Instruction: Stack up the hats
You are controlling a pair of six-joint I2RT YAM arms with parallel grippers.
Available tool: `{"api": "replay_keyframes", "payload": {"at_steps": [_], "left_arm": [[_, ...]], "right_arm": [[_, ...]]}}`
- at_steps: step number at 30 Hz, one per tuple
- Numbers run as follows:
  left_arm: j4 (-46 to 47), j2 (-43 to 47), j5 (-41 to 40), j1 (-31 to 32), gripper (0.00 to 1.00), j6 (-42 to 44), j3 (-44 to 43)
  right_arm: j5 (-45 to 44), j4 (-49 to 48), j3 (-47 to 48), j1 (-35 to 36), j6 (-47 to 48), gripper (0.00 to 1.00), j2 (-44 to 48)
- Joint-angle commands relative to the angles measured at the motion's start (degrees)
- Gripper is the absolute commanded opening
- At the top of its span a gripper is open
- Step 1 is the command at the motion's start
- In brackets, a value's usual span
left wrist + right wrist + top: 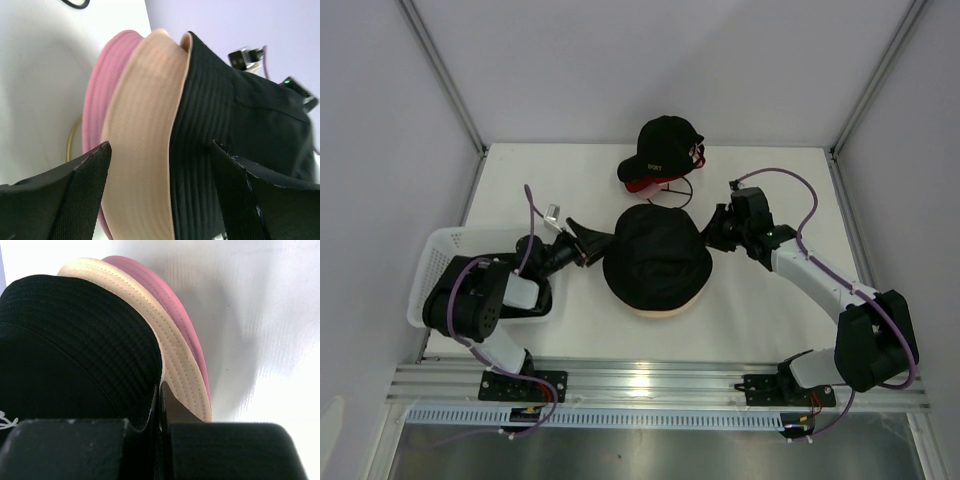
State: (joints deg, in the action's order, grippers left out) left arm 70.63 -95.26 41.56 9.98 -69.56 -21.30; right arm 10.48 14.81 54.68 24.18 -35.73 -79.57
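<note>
The hats lie stacked in the middle of the table. The black hat [655,255] is on top, and a sliver of the beige hat [660,311] shows under its near edge. In the left wrist view the brims sit layered: pink hat [97,100], beige hat [145,125], black hat [225,115]. My left gripper [582,240] [161,145] is open at the stack's left edge, with the beige and black brims showing between its fingers. My right gripper [715,232] [161,390] is shut at the stack's right edge. Its tips rest against the black hat and the beige hat.
A black baseball cap [660,150] with red under its visor sits at the back of the table, with a thin black wire hoop [675,190] just in front of it. A white basket [440,270] stands at the left edge under my left arm. A tan hoop [72,140] peeks out beside the pink brim.
</note>
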Motion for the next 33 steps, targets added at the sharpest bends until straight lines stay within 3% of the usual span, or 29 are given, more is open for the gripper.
{"api": "replay_keyframes", "payload": {"at_steps": [1, 8, 18, 27, 30, 32, 33], "left_arm": [[21.8, 6.1, -1.8, -1.7, 0.82, -4.9, 5.0], [21.1, 13.7, -4.6, -1.7, 0.82, -7.2, 12.3], [17.3, 19.9, -4.8, -1.7, 0.78, -5.5, 14.5], [15.7, 19.6, -3.7, 0.5, 0.75, -4.0, 14.4], [18.7, 16.3, -3.8, 2.0, 0.68, -5.1, 13.7], [21.8, 13.1, -3.9, 2.4, 0.49, -6.7, 13.2], [21.8, 12.3, -4.0, 2.4, 0.49, -6.8, 13.1]], "right_arm": [[-1.4, -0.4, 2.4, 0.4, 0.7, 0.0, -0.3], [-1.9, 0.0, 2.0, 0.5, 0.3, 0.0, 0.0], [-1.3, -0.6, 1.6, 0.7, 0.2, 0.0, -1.0], [-0.8, -1.1, 1.8, 0.9, -0.2, 0.0, -1.7], [-1.0, -1.0, 2.0, 1.0, -0.3, 0.0, -1.9], [-1.3, -0.8, 2.0, 1.2, -0.3, 0.0, -1.8], [-1.3, -0.7, 2.0, 1.2, -0.3, 0.0, -1.7]]}}
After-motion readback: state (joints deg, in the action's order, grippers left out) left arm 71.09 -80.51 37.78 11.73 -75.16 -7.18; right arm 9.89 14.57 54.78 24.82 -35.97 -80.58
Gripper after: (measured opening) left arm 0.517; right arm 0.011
